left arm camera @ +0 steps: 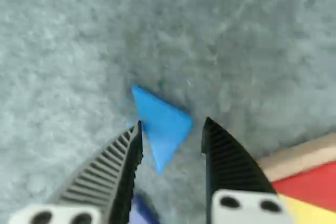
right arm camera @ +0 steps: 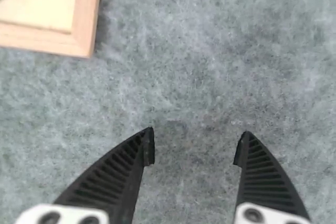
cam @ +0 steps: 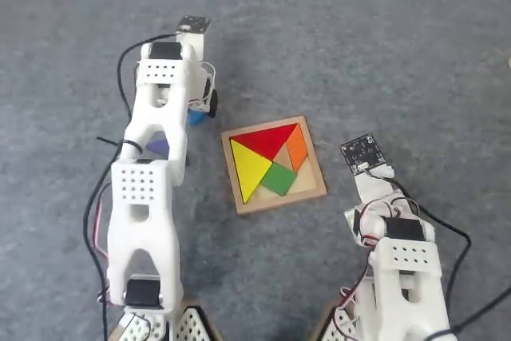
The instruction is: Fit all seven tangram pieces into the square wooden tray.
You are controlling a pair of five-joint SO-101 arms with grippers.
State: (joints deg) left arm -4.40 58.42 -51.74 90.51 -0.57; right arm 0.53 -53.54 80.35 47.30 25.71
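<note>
- The grey worktop (cam: pixel 399 61) carries the square wooden tray (cam: pixel 307 181) in the middle. Inside it lie a red triangle (cam: pixel 267 140), a yellow triangle (cam: pixel 249 169), a green square (cam: pixel 279 179) and an orange piece (cam: pixel 297 149), with bare wood along the tray's right and near sides.
- The left arm (cam: pixel 148 189) stretches away along the left side and covers most of a purple piece (cam: pixel 158 148) lying left of the tray.
- A blue triangle (left arm camera: pixel 163 124) lies flat on the worktop beyond the tray's far left corner. From above, only a sliver shows beside the arm.
- The orange piece's exact outline is hard to make out.
- The left gripper (left arm camera: pixel 173 123) is partly open, one finger on either side of the blue triangle. Whether either touches it cannot be told.
- The right gripper (right arm camera: pixel 197 132) is spread wide over bare worktop to the right of the tray, holding nothing.
</note>
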